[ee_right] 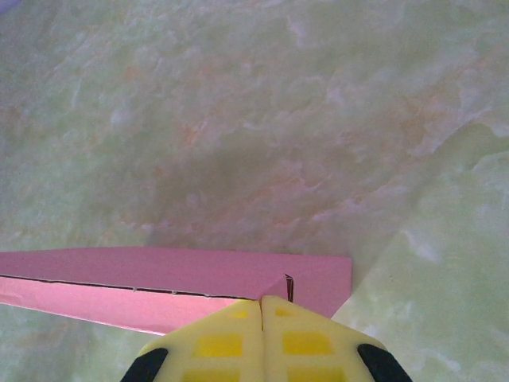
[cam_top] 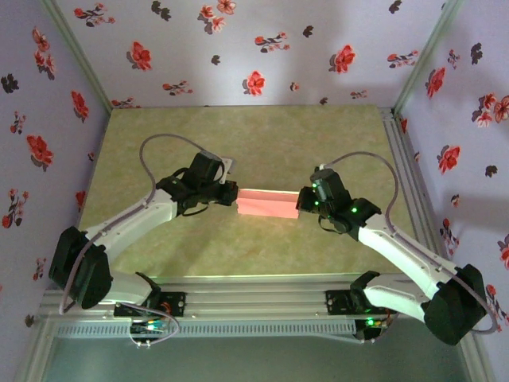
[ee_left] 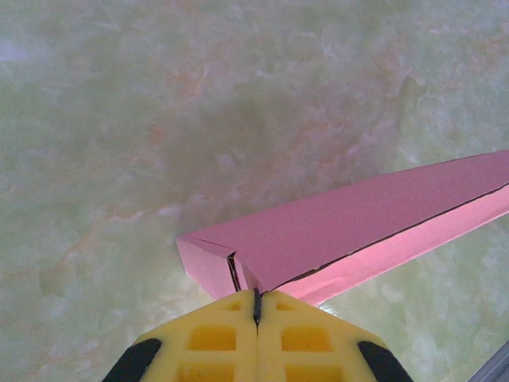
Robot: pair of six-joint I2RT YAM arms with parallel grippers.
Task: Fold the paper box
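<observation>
Looking from your side outward: left gripper [ee_left: 257,293] and right gripper [ee_right: 261,299] are both pinched fully closed, each nipping a corner of the box [cam_top: 269,203]. Left has the 9 o'clock end, right the 3 o'clock end. The box is held up over mid-table [cam_top: 262,135], running 9 to 3, pink face out. It's a long low sleeve with a dark seam down its length. I'd say your long panels are folded and the end flaps are what's left, but I can't tell if they're tucked.
</observation>
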